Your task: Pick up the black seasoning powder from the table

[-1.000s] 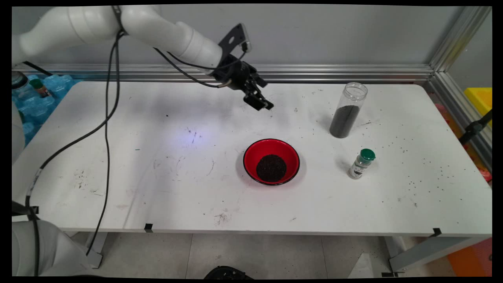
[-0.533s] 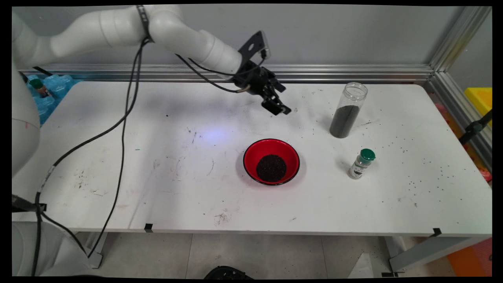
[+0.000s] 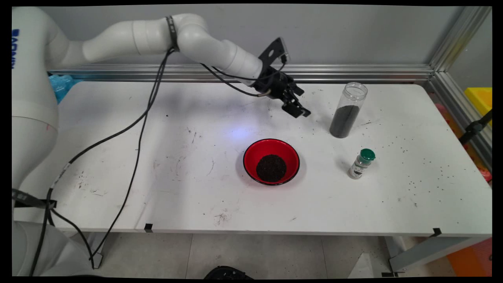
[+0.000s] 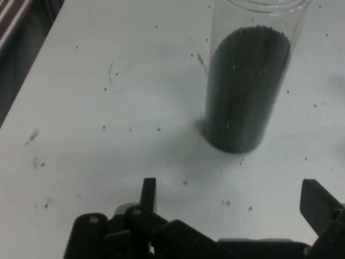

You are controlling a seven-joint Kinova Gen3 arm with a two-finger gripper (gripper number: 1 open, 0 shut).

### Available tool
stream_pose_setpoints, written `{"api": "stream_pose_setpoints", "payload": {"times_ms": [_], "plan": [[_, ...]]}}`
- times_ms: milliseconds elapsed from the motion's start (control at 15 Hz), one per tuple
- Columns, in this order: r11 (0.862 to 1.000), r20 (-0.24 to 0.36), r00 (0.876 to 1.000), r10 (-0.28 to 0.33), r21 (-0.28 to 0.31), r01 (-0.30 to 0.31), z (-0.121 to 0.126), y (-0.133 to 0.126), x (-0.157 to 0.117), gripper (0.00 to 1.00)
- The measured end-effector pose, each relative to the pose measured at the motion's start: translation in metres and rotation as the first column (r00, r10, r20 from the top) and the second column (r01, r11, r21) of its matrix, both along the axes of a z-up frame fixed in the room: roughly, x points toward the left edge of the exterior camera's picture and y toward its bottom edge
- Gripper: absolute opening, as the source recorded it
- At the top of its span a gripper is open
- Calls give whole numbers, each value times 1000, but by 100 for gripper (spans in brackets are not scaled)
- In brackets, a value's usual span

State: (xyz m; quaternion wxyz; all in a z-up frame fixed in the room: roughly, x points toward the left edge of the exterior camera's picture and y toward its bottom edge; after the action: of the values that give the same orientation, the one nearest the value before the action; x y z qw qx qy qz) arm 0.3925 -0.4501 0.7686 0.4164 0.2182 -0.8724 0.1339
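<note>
The black two-finger gripper, jaws spread wide and empty, hangs near the tall clear cylinder of dark grains, not yet touching it.

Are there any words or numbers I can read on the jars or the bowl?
Small green-capped jar: it has a label, but the print is too small to read.
Tall clear jar of dark grains: no words show in either view.
Red bowl: no writing on it.
Hand: plain black, no words to be seen.
</note>
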Motion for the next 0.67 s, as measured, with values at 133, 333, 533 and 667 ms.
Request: {"api": "stream_pose_setpoints", "payload": {"times_ms": [133, 333, 533, 667], "plan": [[1000, -11, 1000, -4, 1, 4, -6, -5, -6, 100], [1000, -28, 999, -18, 1, 18, -18, -14, -18, 100], [999, -44, 998, -36, -4, 36, -29, -21, -28, 100], [999, -56, 997, -53, -5, 53, -36, -23, -35, 100]]}}
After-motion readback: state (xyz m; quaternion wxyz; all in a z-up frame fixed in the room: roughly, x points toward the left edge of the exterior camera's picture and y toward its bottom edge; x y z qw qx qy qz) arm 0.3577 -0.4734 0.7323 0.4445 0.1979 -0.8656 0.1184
